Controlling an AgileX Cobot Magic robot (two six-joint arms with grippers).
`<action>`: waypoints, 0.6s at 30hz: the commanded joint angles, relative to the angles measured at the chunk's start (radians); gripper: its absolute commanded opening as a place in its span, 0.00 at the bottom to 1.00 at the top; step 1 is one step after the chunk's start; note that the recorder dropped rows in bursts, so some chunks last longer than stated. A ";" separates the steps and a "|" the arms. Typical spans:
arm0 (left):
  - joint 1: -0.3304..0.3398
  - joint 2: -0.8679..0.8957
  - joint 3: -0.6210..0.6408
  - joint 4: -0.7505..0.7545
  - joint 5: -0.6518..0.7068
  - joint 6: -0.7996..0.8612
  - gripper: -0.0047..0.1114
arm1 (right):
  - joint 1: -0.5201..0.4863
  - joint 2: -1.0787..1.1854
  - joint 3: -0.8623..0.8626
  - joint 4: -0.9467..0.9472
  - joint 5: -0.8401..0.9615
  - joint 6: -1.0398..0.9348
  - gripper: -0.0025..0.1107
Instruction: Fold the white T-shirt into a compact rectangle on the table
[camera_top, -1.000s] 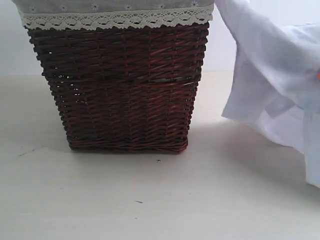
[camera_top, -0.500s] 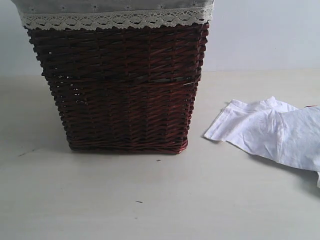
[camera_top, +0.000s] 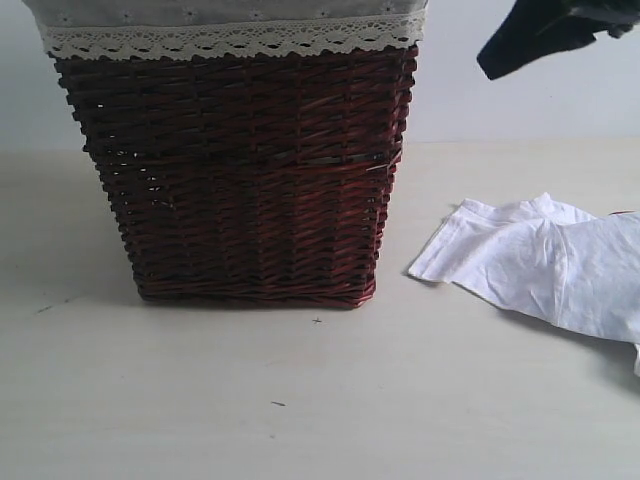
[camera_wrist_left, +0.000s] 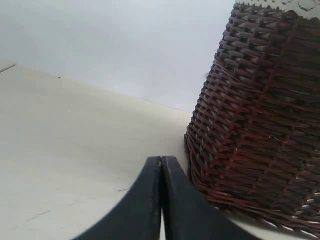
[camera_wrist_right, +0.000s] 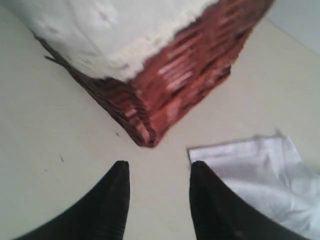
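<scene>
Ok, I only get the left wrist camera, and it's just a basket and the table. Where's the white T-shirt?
Observer: The white T-shirt lies on the table, right of the basket in the exterior view, not touching it.
Operator: Is the other arm holding it?
Observer: No, the right end effector is open and empty, up above the table near the T-shirt's edge.
Operator: Is it folded yet?
Observer: Not yet, it lies rumpled, with one corner sticking out toward the basket.

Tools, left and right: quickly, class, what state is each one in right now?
Left tool: closed, holding nothing.
Right tool: open, holding nothing.
</scene>
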 joint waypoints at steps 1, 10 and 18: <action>-0.002 -0.006 -0.001 -0.003 -0.001 -0.004 0.04 | 0.070 -0.006 0.033 0.061 -0.042 -0.068 0.27; -0.002 -0.006 -0.001 -0.003 -0.001 -0.004 0.04 | 0.167 0.144 0.094 0.205 -0.385 -0.089 0.02; -0.002 -0.006 -0.001 -0.003 -0.001 -0.004 0.04 | 0.233 0.273 0.091 0.334 -0.670 -0.193 0.02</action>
